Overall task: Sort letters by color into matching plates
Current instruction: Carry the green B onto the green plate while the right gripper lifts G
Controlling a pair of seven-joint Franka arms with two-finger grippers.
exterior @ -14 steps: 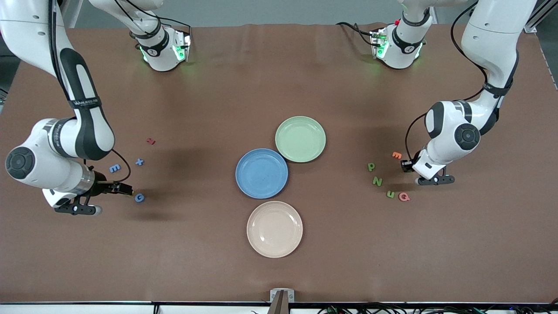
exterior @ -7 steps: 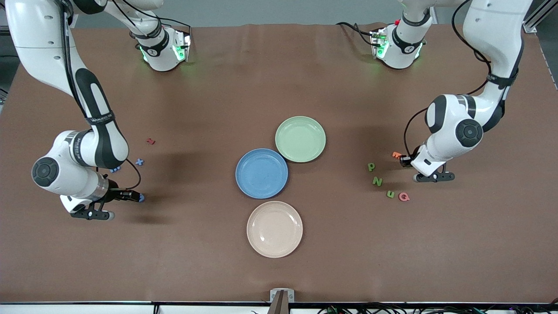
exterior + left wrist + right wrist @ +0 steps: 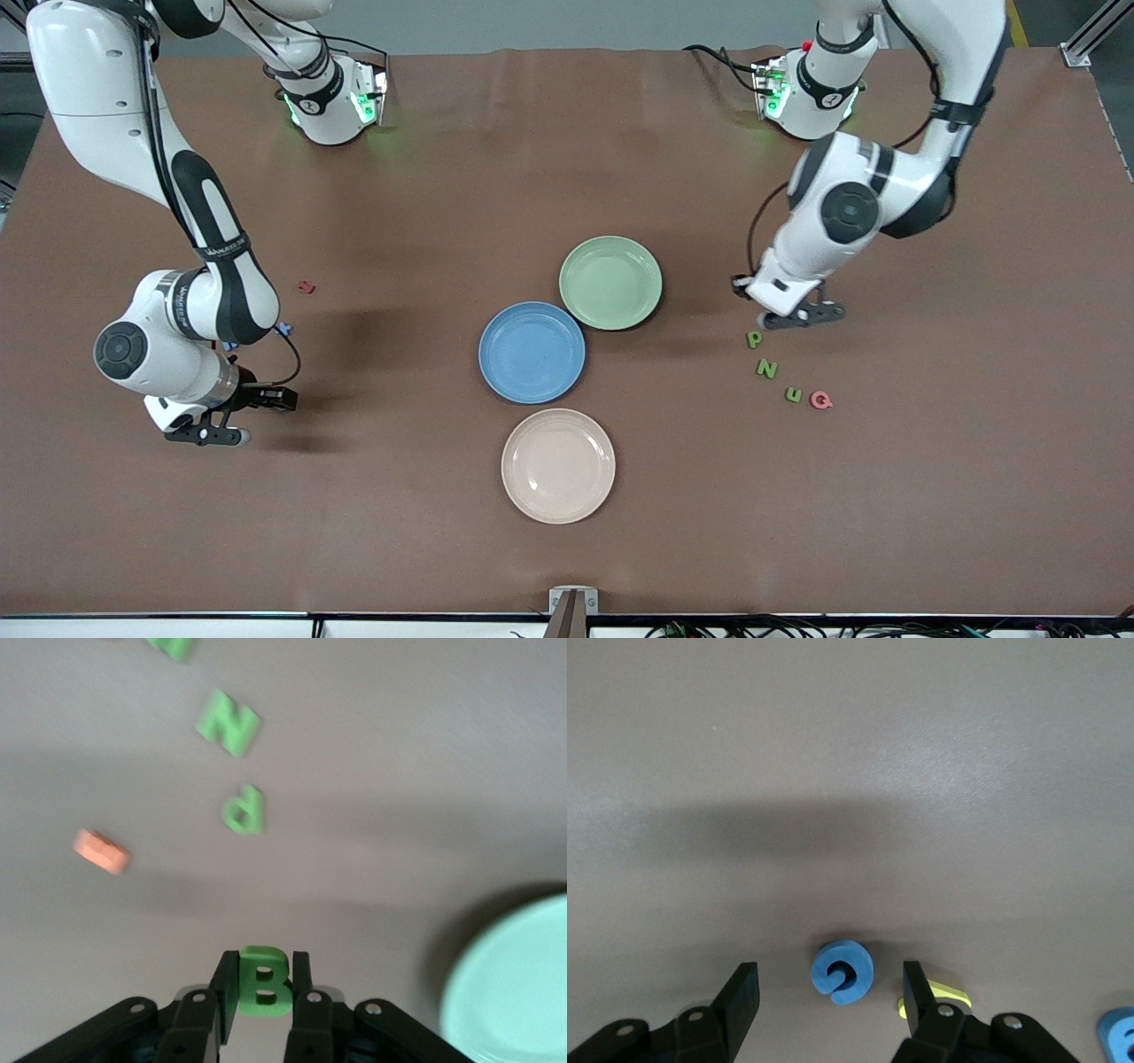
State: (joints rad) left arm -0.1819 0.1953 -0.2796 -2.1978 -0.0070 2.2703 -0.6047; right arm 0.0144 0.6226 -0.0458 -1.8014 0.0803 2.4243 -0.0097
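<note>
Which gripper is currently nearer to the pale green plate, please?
Left. The left gripper, shut on a green B, is up beside the green plate; the right gripper is low over a blue G at the right arm's end.

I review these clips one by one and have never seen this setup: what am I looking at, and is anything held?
Two white robot arms share a brown table, filmed from above; the other two pictures come from cameras on their wrists. Three plates sit mid-table: blue plate, green plate, beige plate. Small foam letters lie near each end. The left pincer, beside the green plate, is shut on a green B. The right pincer stands open around a blue G lying on the table, not yet gripped.
</note>
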